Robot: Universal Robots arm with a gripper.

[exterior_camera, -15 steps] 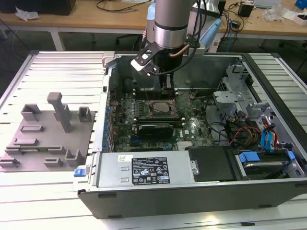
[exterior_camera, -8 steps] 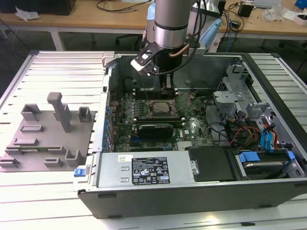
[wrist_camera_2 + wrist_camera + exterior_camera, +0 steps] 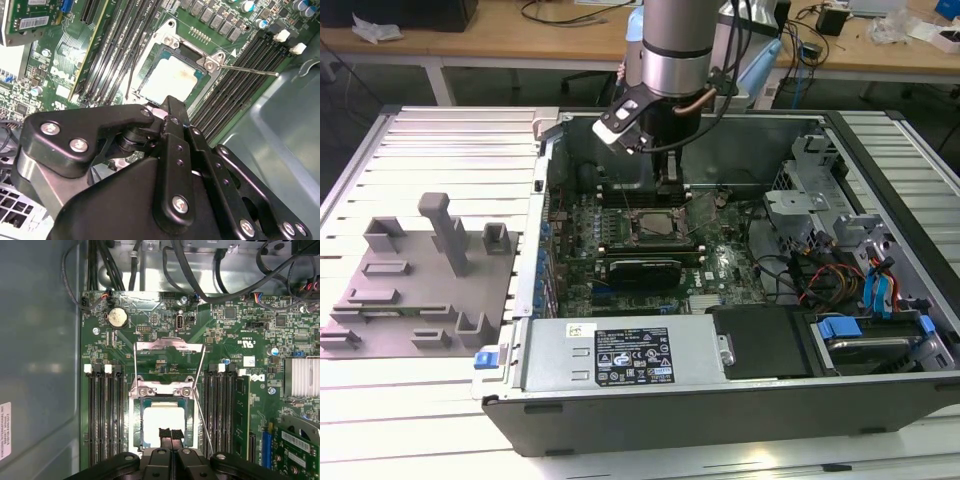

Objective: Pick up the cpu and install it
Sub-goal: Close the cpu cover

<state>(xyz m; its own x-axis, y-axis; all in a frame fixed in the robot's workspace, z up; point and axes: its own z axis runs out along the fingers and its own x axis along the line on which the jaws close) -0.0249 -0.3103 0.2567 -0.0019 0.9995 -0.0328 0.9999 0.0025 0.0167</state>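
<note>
The cpu (image 3: pixel 161 420) lies flat in the motherboard's socket (image 3: pixel 134 422), its pale square top facing up; it also shows in the second wrist view (image 3: pixel 170 80). The socket's metal load plate (image 3: pixel 170 347) stands swung open and the thin latch lever (image 3: pixel 204 415) is raised beside it. My gripper (image 3: pixel 170 433) hangs just above the cpu's near edge with its two black fingertips pressed together and nothing between them. In the exterior view the gripper (image 3: pixel 668 192) hangs inside the open computer case, over the socket (image 3: pixel 655 226).
Black memory slots (image 3: pixel 102 415) flank the socket on both sides. A black card with a green edge (image 3: pixel 642 270) lies just in front of it. Cables and drive bays (image 3: pixel 840 280) crowd the case on the exterior view's right. A grey tray (image 3: pixel 410 285) sits outside the case on that view's left.
</note>
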